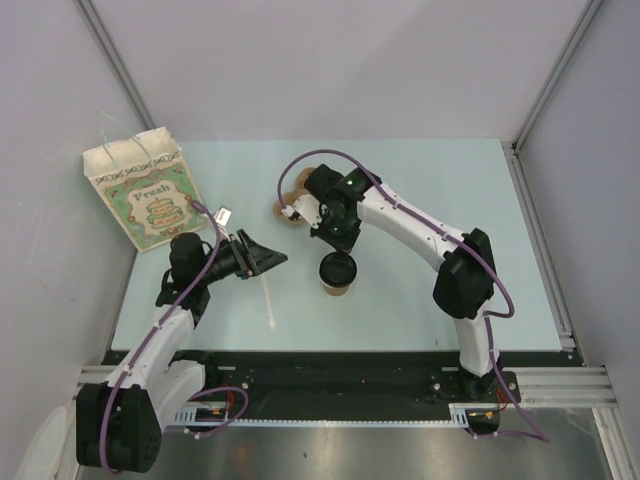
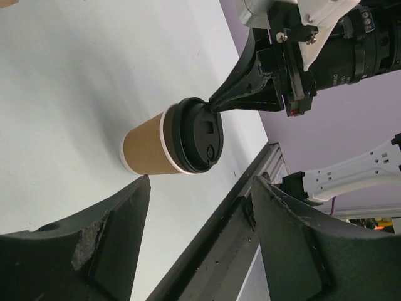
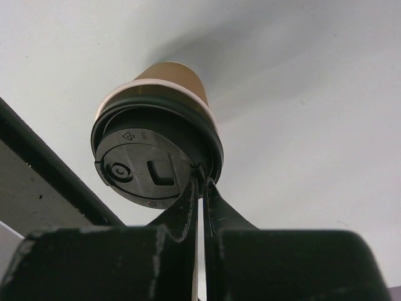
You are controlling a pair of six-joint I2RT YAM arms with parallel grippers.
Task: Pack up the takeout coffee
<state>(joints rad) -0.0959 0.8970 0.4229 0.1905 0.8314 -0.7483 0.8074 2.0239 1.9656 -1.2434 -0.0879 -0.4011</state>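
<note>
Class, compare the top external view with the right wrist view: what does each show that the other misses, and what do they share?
Only the top external view shows the printed paper bag, the white stir stick, the brown cup carrier and the open left jaws. Only the right wrist view shows the moulded markings on the black lid and the right jaws pressed shut at its rim. Both show the takeout coffee upright on the table, with the right jaws at its lid.
</note>
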